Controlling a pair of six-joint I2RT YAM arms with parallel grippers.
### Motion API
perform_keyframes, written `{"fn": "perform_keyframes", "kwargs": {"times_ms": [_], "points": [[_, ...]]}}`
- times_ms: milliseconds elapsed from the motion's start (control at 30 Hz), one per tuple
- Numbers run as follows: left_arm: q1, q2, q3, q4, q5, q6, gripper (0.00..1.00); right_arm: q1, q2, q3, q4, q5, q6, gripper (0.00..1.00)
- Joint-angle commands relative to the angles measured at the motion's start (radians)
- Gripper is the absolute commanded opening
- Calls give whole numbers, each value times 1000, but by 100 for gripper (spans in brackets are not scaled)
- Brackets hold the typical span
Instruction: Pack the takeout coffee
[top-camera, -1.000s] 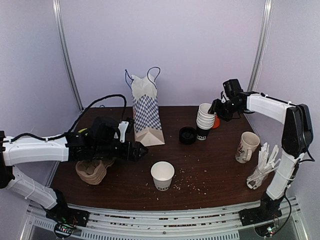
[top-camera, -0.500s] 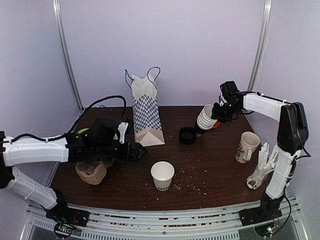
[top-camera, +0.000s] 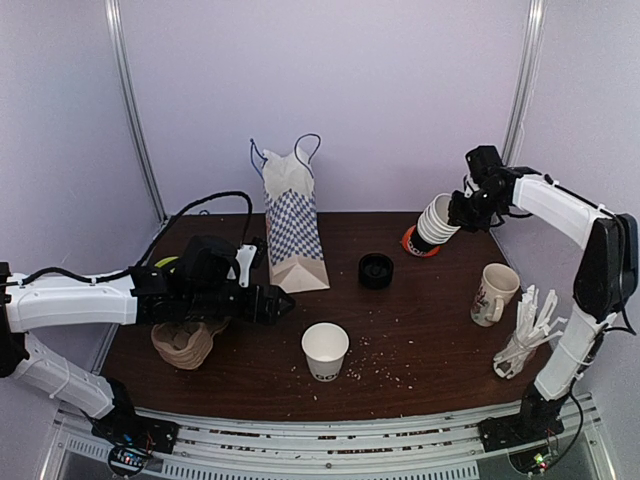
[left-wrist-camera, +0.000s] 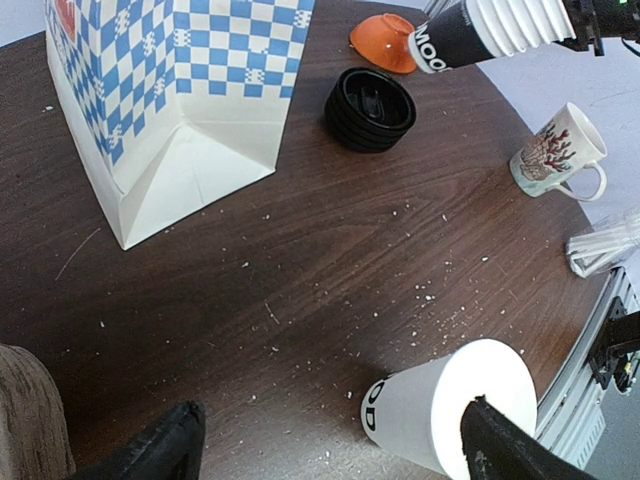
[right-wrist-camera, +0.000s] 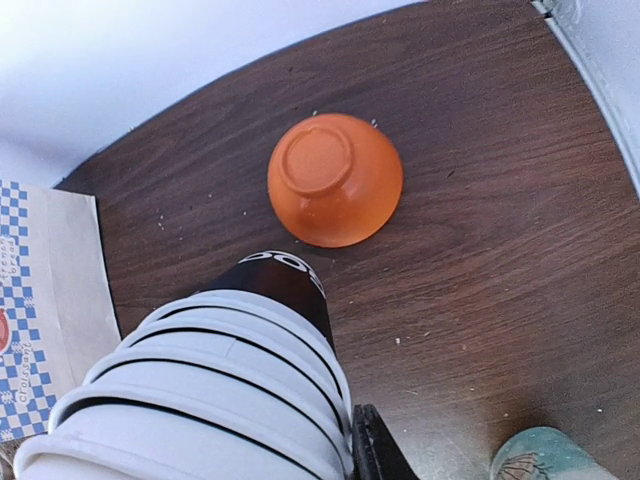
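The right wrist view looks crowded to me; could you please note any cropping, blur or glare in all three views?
Right wrist view: the stack of cups fills the lower left, cropped by the frame; the orange bowl is sharp. Left wrist view: the single paper cup has its mouth washed out white. Top external view: even light, only faint shadows.

Ahead of the left gripper (top-camera: 284, 303), bare tabletop (left-wrist-camera: 330, 270) runs open as far as the lid stack (left-wrist-camera: 370, 108). The cup (left-wrist-camera: 450, 405) stands near its right finger, and the bag (left-wrist-camera: 170, 90) walls off its far left. The cup stack (top-camera: 436, 220) gripped by the right gripper (top-camera: 462, 212) hangs tilted over an upturned bowl (right-wrist-camera: 335, 180). The mug (top-camera: 493, 293) and cutlery (top-camera: 525, 335) crowd the table in front of it, to the right.
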Motion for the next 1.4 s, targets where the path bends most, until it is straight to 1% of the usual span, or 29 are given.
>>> {"fn": "perform_keyframes", "kwargs": {"times_ms": [0, 133, 200, 433, 733, 800, 867, 933, 1033, 1100, 1233, 1333, 1367], "points": [[6, -10, -6, 50, 10, 3, 92, -55, -96, -12, -73, 44, -44, 16], [6, 6, -1, 62, 26, 15, 92, -98, -103, 17, -167, 59, -128, 18], [6, 14, -2, 73, 33, 20, 92, -104, -98, 21, -203, 99, -174, 20], [5, 59, -30, 141, 103, -5, 92, -137, -73, 4, -227, 135, -208, 22], [4, 61, -48, 159, 110, -13, 92, -199, 27, 27, -209, 62, -198, 21], [3, 59, -50, 159, 109, -15, 92, -204, 45, 42, -204, 44, -194, 23], [3, 59, -52, 159, 108, -15, 92, -204, 56, 52, -200, 31, -193, 30], [3, 60, -52, 158, 106, -16, 92, -204, 61, 56, -200, 28, -192, 39], [3, 65, -47, 156, 107, -15, 92, -204, 51, 57, -202, 27, -193, 59], [3, 68, -43, 153, 108, -14, 92, -204, 38, 59, -203, 36, -193, 69], [3, 69, -36, 146, 109, -12, 92, -204, -8, 76, -210, 69, -185, 84], [3, 62, -31, 136, 105, -8, 92, -202, -74, 89, -207, 74, -171, 99], [3, 59, -30, 133, 101, -7, 92, -201, -97, 95, -213, 76, -165, 100]]}}
